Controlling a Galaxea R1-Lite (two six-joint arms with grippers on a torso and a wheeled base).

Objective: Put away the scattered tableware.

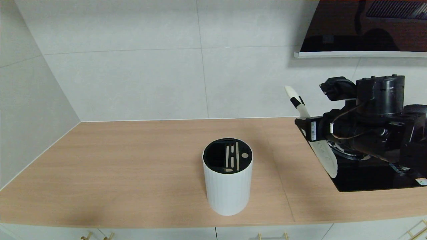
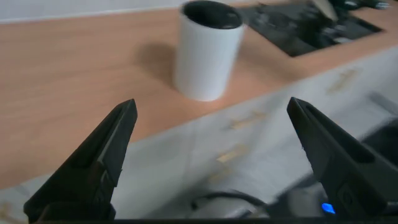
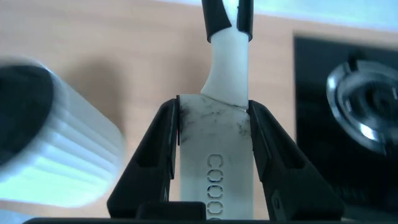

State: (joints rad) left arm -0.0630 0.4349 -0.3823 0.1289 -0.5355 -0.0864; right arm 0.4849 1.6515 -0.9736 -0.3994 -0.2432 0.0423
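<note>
A white ribbed utensil holder [image 1: 228,176] with a black slotted top stands upright on the wooden counter [image 1: 133,166]; it appears too in the left wrist view [image 2: 206,50] and the right wrist view [image 3: 43,146]. My right gripper [image 1: 308,128] is shut on a white knife [image 1: 323,155] with a black-banded handle, held in the air above the edge of the black cooktop [image 1: 367,176], blade down and handle up. In the right wrist view the knife [image 3: 217,143] sits between both fingers. My left gripper [image 2: 211,143] is open and holds nothing, out over the counter's front edge.
A dark range hood [image 1: 363,30] hangs at the upper right over the cooktop, which has a burner [image 3: 364,106]. A tiled wall runs behind the counter and along its left side. Cabinet fronts with brass handles [image 1: 86,236] lie below the front edge.
</note>
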